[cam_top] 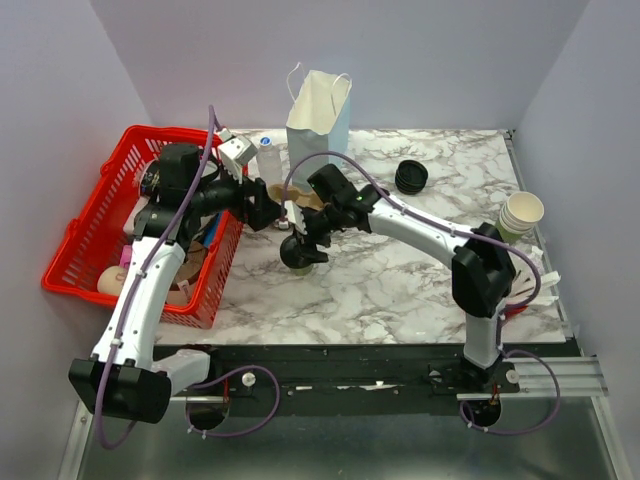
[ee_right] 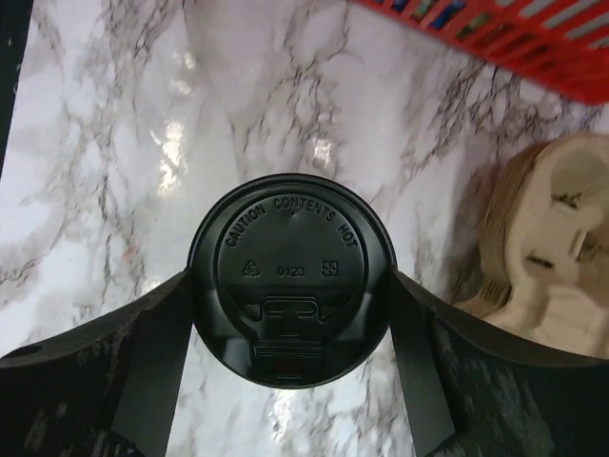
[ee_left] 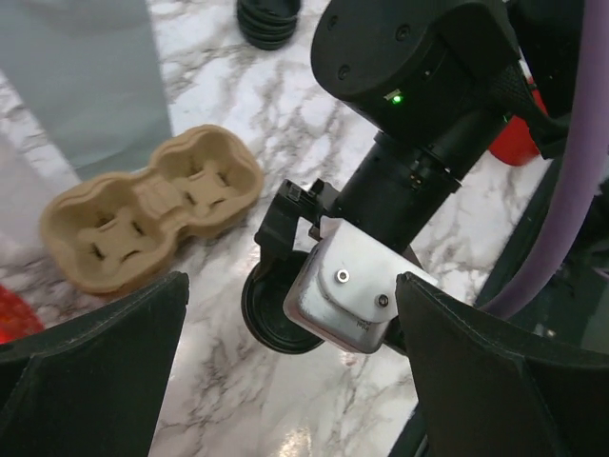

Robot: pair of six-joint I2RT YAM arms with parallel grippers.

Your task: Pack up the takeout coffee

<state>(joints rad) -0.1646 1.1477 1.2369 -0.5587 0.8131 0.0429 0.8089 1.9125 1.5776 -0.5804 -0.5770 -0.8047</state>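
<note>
From left, we see a red basket (cam_top: pixel 95 230), then the left gripper (ee_left: pixel 290 281) spread wide and holding nothing, beside a cardboard cup carrier (ee_left: pixel 152 205). Near the carrier, the takeout coffee (ee_right: pixel 285 248) stands upright, squarely between the fingers (ee_right: pixel 143 352) of the right gripper (ee_right: pixel 290 276), which close against both sides of its black lid (ee_right: pixel 285 205). Farther right, we note spare lids (cam_top: pixel 411 176) and a stack of cups (cam_top: pixel 521 213).

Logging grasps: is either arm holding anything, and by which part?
The right gripper clamps the takeout coffee by its black lid, fingers on opposite sides of the rim. The left gripper holds nothing.
</note>
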